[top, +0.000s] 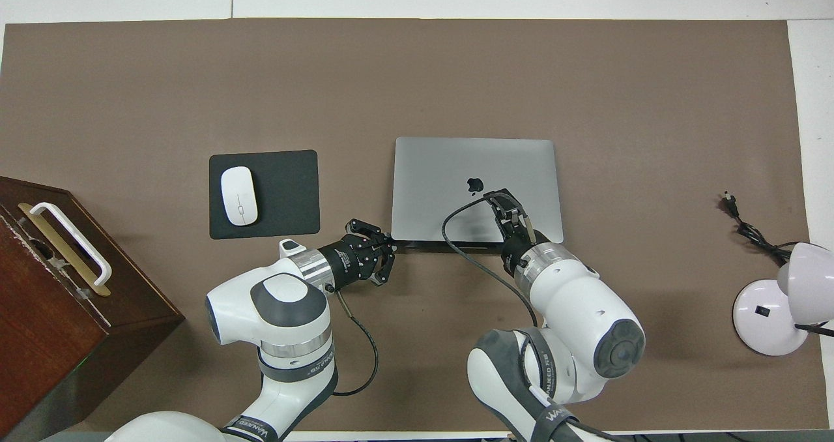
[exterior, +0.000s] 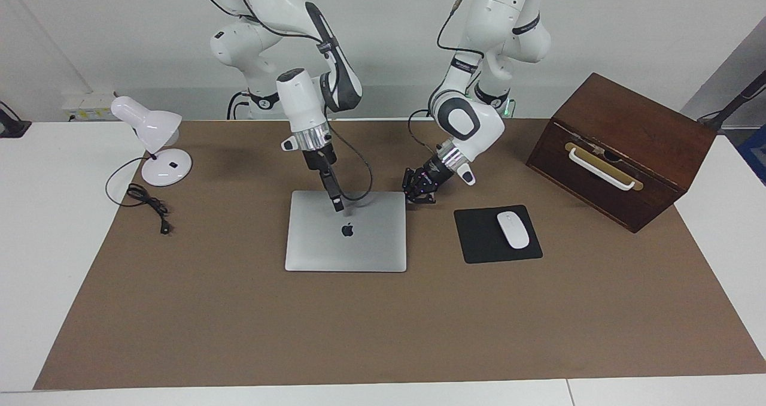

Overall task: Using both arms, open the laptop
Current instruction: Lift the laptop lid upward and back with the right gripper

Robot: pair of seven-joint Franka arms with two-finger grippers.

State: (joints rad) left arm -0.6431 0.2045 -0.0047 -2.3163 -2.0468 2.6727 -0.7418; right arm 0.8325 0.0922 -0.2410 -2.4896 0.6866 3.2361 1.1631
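- The laptop [exterior: 346,238] lies with its lid partly raised at the edge nearer the robots, logo up, in the middle of the brown surface [exterior: 239,334], in front of both arms.
- It looks like a thin, stiff metal slab. The lid is probably smooth and slippery, the hinge firm, and the light base liable to lift with the lid unless held down.
- Judging by the logo, the opening edge is the one nearer the robots. The best hold is a fingertip under that lip, since the lid offers nothing to pinch.
- The left jaws are fully closed, low at the laptop's nearer corner toward the left arm's end.
- The right jaws point down onto the lid near that same edge. I cannot tell whether they are apart or together.
- A mouse [exterior: 513,230] on a black pad [exterior: 479,238] sits beside the laptop, with a wooden box [exterior: 622,148] past it.
- A lamp [exterior: 152,136] stands at the right arm's end.
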